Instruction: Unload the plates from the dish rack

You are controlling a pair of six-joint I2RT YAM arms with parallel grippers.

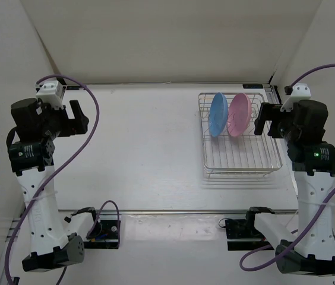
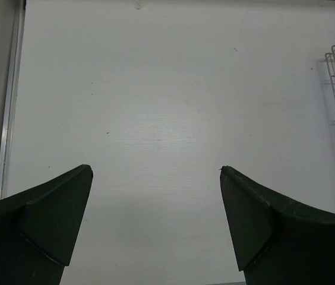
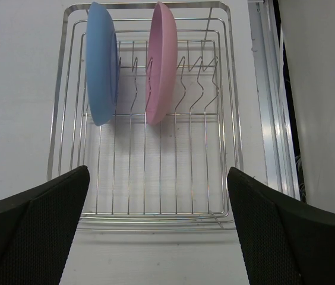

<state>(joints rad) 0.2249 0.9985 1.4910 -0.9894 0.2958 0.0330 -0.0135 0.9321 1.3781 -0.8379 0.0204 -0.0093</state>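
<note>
Judging by how things lie, I have not unloaded anything yet: both plates sit in the dish rack (image 1: 242,171), so the whole job is left. The light blue plate (image 1: 218,114) and the pink plate (image 1: 239,114) stand on edge in the wire slots at the rack's far end. They are side by side with a gap between them, the blue one on the left and the pink one nearer my right arm. The rest of the rack's grid base holds nothing. The rack rests on the white counter (image 1: 149,148), toward its right side. My right end effector (image 3: 157,171) hovers released, fingers spread wide, facing the rack and apart from both plates. My left end effector (image 2: 154,168) is likewise spread and grasping nothing, over bare counter well away from the rack.
</note>
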